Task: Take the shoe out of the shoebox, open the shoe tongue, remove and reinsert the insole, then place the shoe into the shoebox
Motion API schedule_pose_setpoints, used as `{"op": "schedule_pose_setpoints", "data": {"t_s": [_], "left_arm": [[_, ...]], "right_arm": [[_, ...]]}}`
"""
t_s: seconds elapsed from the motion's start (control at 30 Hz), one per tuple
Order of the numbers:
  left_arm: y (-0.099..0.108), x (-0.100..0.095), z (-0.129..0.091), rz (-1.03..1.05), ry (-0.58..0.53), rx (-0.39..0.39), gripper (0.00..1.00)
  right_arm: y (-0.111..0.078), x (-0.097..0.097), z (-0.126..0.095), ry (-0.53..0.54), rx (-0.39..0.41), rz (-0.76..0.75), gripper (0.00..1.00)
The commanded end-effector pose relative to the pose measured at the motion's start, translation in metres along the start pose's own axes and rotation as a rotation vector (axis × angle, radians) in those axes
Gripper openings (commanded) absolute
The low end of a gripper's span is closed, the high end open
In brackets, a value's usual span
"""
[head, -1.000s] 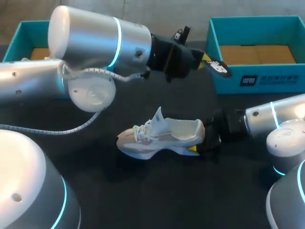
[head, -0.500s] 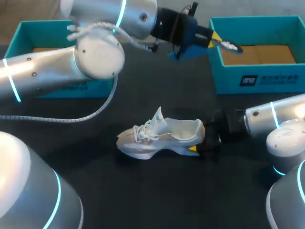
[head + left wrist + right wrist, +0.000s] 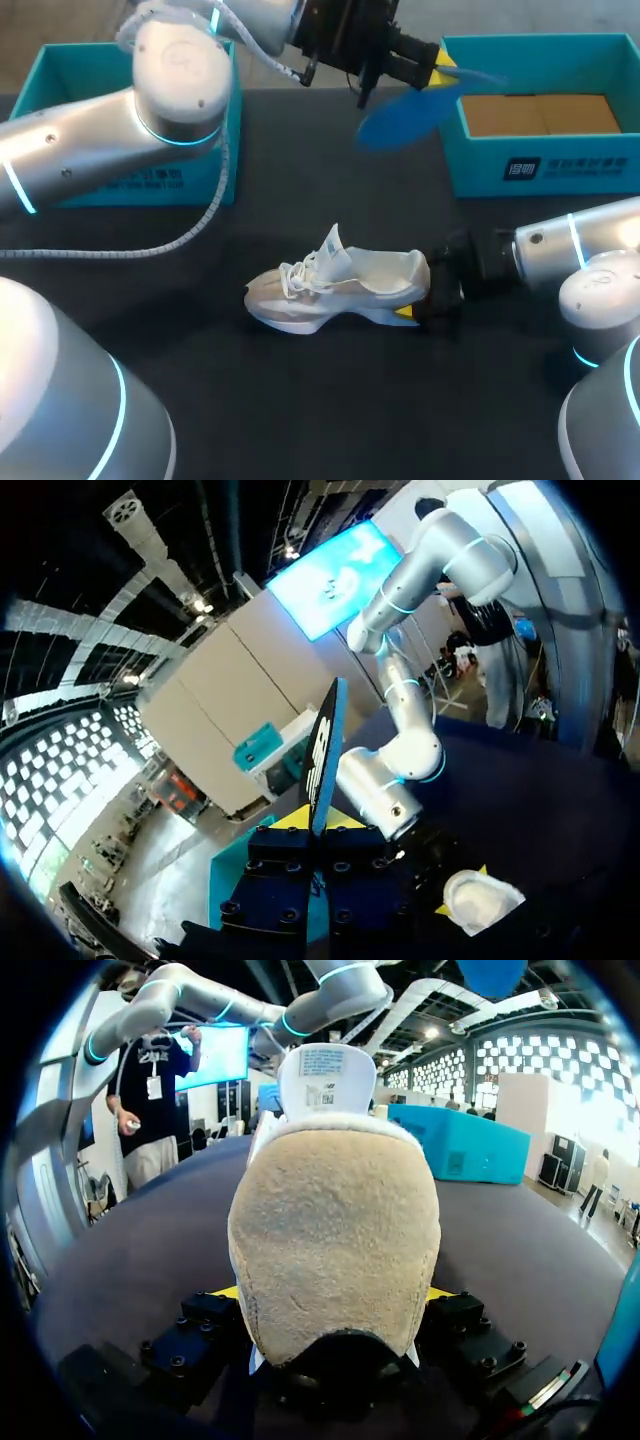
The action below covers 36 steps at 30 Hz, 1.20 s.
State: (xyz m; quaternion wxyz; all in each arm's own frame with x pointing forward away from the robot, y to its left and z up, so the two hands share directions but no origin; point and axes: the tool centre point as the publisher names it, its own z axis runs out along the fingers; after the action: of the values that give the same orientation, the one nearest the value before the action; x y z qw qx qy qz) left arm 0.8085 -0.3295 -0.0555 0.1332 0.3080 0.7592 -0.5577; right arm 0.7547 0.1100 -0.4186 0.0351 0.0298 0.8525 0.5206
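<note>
Head view is showing the left fingers [image 3: 442,62] pinching one end of the blue insole [image 3: 412,114], which is hanging out ahead of them, too smeared to read well, beside the shoebox [image 3: 560,170]. The right fingers [image 3: 405,314] are clamping the heel of the shoe [image 3: 335,285] from both sides on the worktop [image 3: 300,400], toe pointing away from them. On so slight a pinch the insole is probably risking slipping or flopping, then missing the shoe's opening.
</note>
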Motion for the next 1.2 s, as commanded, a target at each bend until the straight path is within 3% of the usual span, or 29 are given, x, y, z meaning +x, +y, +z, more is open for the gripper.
{"op": "schedule_pose_setpoints", "data": {"t_s": [0.03, 0.3, 0.73, 0.93, 1.2], "left_arm": [[-0.017, 0.005, -0.011, -0.076, 0.008, -0.017, 0.0], [-0.041, 0.01, -0.019, -0.227, 0.032, 0.068, 0.0], [-0.086, 0.015, -0.035, -0.554, 0.053, 0.275, 0.0], [-0.1, 0.018, -0.04, -0.642, 0.08, 0.369, 0.0], [-0.116, 0.018, -0.046, -0.654, 0.035, 0.448, 0.0]], "right_arm": [[0.0, 0.0, 0.002, -0.001, 0.003, 0.0, 0.0], [0.0, 0.0, 0.002, -0.001, 0.003, 0.0, 0.0], [0.0, 0.0, 0.002, -0.001, 0.003, 0.0, 0.0], [0.0, 0.0, 0.002, -0.001, 0.003, 0.0, 0.0], [0.0, 0.0, 0.002, -0.001, 0.003, 0.0, 0.0]]}}
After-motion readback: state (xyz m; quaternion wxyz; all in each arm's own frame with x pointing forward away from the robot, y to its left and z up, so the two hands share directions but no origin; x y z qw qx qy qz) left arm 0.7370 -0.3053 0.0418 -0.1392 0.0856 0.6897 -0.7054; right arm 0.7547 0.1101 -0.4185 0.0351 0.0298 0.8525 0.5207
